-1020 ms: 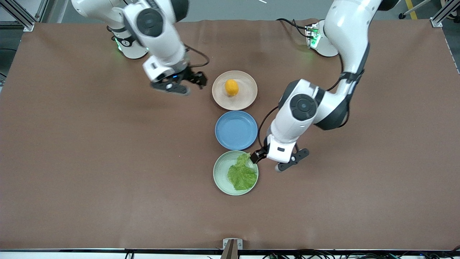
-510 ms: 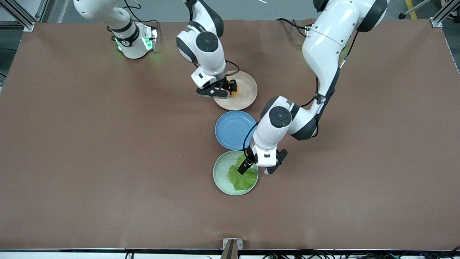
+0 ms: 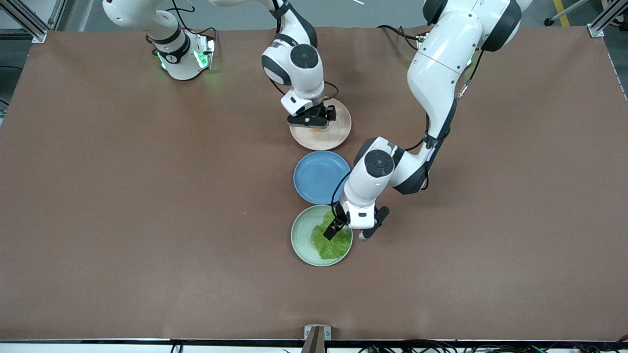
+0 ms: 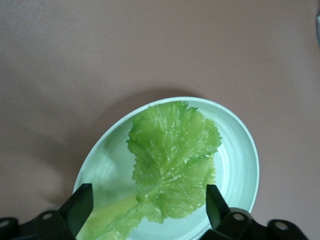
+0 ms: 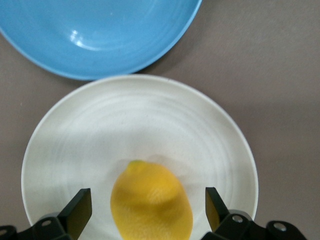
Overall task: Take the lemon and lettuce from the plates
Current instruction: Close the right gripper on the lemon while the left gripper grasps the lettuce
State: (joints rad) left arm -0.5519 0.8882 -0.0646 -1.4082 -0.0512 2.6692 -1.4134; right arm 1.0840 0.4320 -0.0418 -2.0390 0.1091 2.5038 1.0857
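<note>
The lemon (image 5: 150,200) lies on the beige-pink plate (image 3: 336,135), which also shows in the right wrist view (image 5: 140,115). My right gripper (image 3: 314,120) is open right over the lemon, with one finger on each side and a gap on both sides (image 5: 147,207). In the front view it hides the lemon. The lettuce (image 3: 329,243) lies on the mint green plate (image 3: 297,240). My left gripper (image 3: 337,228) is open low over the leaf's stem end (image 4: 148,202), and the crinkled leaf (image 4: 172,155) spreads across the plate (image 4: 237,160).
An empty blue plate (image 3: 319,176) sits between the two task plates, and its rim shows in the right wrist view (image 5: 100,35). The three plates stand in a line on the brown table cover (image 3: 122,196).
My right gripper moved from beside the beige-pink plate to over the lemon. My left gripper moved from the mint plate's edge onto the lettuce and came down.
</note>
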